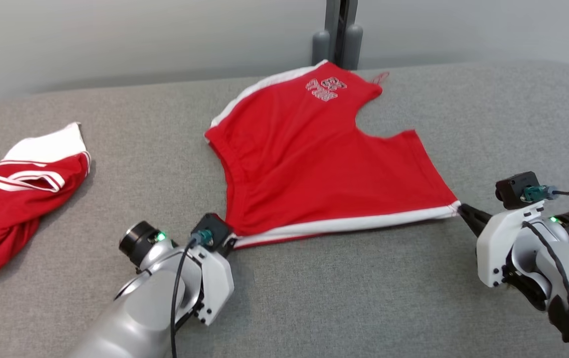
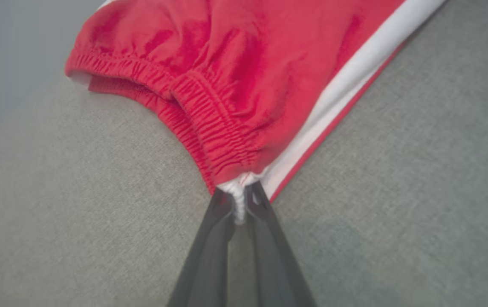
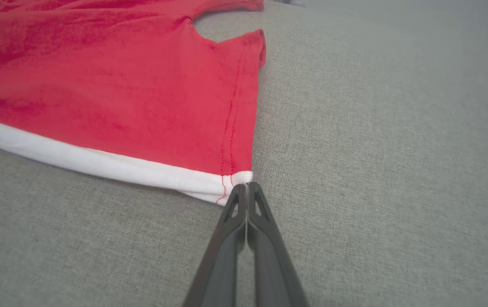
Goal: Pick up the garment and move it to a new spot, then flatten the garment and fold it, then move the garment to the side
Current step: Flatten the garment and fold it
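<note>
My left fingers point(image 2: 208, 251) are pinched on the garment's point(image 1: 314, 164) white corner beside the gathered waistband; in the head view my own wrist hides them. My right fingers point(image 3: 226, 243) are closed on the very tip of the other white-edged corner. The garment lies spread mid-table point(image 1: 364, 308), its pale lettering unreadable. Far left, a crumpled jersey point(image 1: 11, 199) is cut off by the frame.

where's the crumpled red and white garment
In the head view, the crumpled garment lies at the far left of the grey surface, apart from the spread red shorts at centre.
</note>
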`<state>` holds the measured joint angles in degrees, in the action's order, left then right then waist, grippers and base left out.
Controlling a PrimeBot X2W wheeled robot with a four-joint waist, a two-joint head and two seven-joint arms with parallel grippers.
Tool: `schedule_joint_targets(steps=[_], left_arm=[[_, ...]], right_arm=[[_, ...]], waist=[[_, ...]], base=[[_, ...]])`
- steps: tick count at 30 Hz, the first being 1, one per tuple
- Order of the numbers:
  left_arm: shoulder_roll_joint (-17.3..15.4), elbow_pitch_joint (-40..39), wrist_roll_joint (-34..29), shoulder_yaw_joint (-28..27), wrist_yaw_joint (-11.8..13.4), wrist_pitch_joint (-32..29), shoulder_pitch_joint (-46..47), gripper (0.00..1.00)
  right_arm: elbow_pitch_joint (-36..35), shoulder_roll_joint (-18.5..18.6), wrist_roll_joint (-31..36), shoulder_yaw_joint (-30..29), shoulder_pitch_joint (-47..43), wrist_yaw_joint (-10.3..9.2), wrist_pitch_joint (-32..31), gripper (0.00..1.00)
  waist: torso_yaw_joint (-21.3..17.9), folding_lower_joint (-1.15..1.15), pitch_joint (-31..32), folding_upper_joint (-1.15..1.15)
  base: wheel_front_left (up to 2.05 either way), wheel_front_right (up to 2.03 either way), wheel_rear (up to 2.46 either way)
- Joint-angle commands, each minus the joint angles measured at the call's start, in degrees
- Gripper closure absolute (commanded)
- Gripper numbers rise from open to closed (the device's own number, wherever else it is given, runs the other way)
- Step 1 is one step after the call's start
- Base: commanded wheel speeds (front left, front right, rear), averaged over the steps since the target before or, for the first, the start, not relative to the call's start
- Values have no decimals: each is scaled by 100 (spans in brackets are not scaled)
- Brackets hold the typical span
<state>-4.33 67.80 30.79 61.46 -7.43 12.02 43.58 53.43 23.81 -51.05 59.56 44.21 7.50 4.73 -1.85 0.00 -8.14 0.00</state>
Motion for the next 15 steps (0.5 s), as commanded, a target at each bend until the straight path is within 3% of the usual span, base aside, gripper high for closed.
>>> schedule_joint_targets(steps=[1, 8, 15], left_arm=[[-66, -4, 27, 53, -5, -31, -94, 100], [-254, -293, 415, 578, -4, -272, -438, 100], [-638, -1027, 1207, 935, -1, -959, -799, 100]], right_arm=[[-37, 115, -88, 56, -41, -1, -76, 100], [-561, 634, -1056, 660, -142, -2, -1011, 100], [-1217, 1149, -1818, 1064, -335, -3, -1610, 100]], waist=[[6, 0, 99, 0], [30, 0, 517, 0], [110, 0, 873, 0]], base=[[0, 0, 0], [0, 0, 0], [0, 0, 0]])
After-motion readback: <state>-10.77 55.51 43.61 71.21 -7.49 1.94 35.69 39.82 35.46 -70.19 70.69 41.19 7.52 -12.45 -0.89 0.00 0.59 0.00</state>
